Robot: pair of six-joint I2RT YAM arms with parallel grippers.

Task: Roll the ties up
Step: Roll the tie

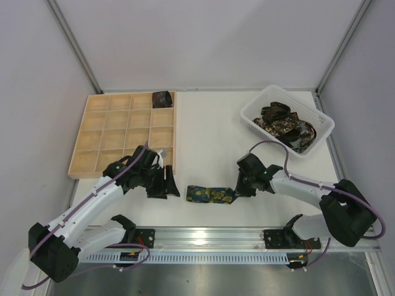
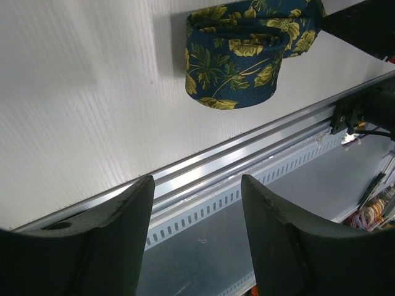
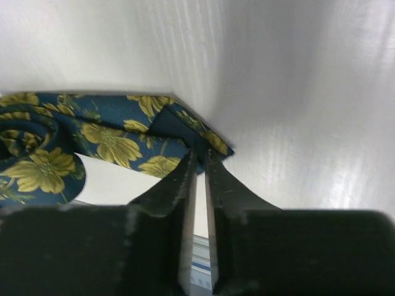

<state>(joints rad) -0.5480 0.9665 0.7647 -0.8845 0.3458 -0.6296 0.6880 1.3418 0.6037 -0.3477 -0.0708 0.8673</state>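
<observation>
Tie (image 1: 211, 195): navy, part-rolled, lying near the front edge of the table (image 1: 210, 129), centre.
Right gripper (image 3: 199, 154): jaws almost together at its pointed end; hold unclear.
Left gripper (image 2: 197, 185): jaws apart, empty, just left of it.

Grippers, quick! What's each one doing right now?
Left gripper: open, holding nothing.
Right gripper: shut, pinching the pointed end of the navy tie.

Tie (image 1: 211, 195): navy ground, yellow-green floral print.
Basket ties (image 1: 281, 123): black-brown with gold pattern.
Rolled tie (image 1: 162, 98): dark, small print.
Basket (image 1: 303, 105): white.
Tray (image 1: 117, 120): pale wood.
Bench (image 1: 210, 135): white.
Left gripper (image 2: 196, 185), right gripper (image 3: 199, 154): black.
</observation>
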